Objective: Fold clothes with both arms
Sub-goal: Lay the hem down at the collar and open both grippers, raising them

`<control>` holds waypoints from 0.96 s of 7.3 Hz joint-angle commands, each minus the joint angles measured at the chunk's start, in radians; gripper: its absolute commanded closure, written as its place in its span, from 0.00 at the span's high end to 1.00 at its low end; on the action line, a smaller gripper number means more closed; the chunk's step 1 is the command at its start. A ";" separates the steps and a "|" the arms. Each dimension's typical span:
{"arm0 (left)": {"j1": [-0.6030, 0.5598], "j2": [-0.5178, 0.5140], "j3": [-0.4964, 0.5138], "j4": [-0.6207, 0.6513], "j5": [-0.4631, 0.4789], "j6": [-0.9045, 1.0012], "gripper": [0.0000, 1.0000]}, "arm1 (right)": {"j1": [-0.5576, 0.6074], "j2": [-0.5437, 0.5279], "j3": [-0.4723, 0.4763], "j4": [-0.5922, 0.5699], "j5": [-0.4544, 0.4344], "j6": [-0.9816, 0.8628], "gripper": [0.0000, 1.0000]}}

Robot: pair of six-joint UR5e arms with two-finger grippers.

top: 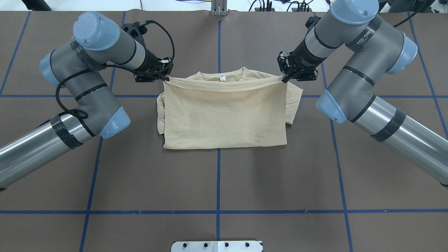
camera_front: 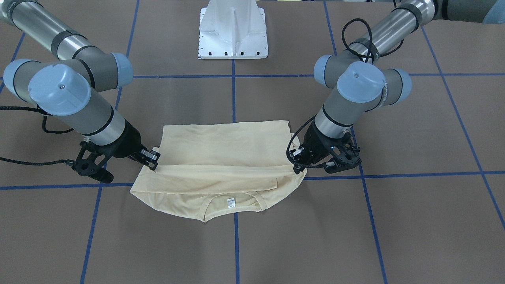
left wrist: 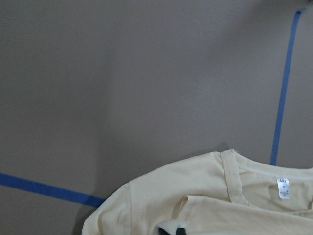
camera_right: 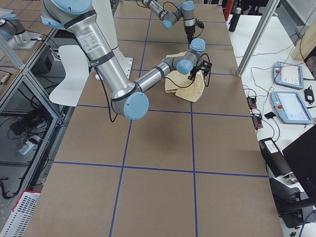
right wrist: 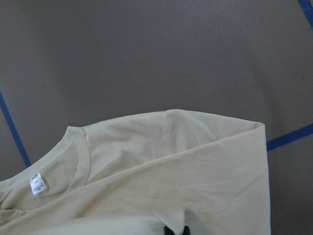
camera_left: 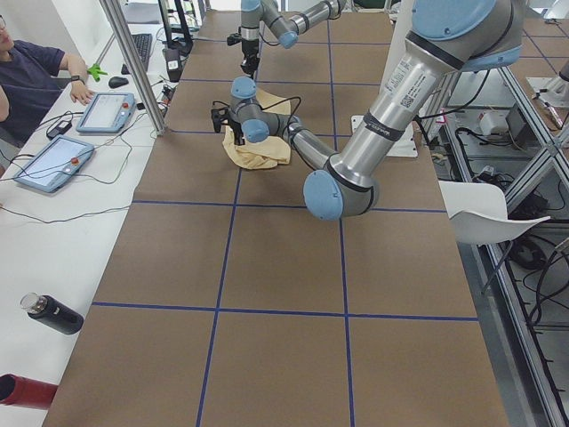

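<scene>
We note left gripper pinched shut on one corner of the shirt. Shirt lies doubled over mid-worktop, toward the edge far from the robot, neck label showing. Right gripper clamps the opposite corner.

Counter: brown matte surface, gridded with blue tape lines. White pedestal base sits at the middle of the robot-side edge. White side bench runs along the operators' edge, carrying a tablet and a black bottle. White chair stands beyond the robot-side edge. Light even.
</scene>
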 commanded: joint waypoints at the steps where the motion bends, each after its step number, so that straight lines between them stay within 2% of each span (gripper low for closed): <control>1: 0.001 -0.026 0.110 -0.083 0.026 -0.004 0.00 | -0.002 0.005 -0.086 0.092 -0.002 0.000 0.00; 3: 0.005 -0.023 0.142 -0.087 0.028 -0.001 0.00 | -0.003 0.008 -0.114 0.106 -0.025 -0.001 0.00; 7: 0.005 -0.039 0.136 -0.085 0.027 -0.004 0.00 | -0.005 0.021 -0.128 0.104 -0.030 0.002 0.00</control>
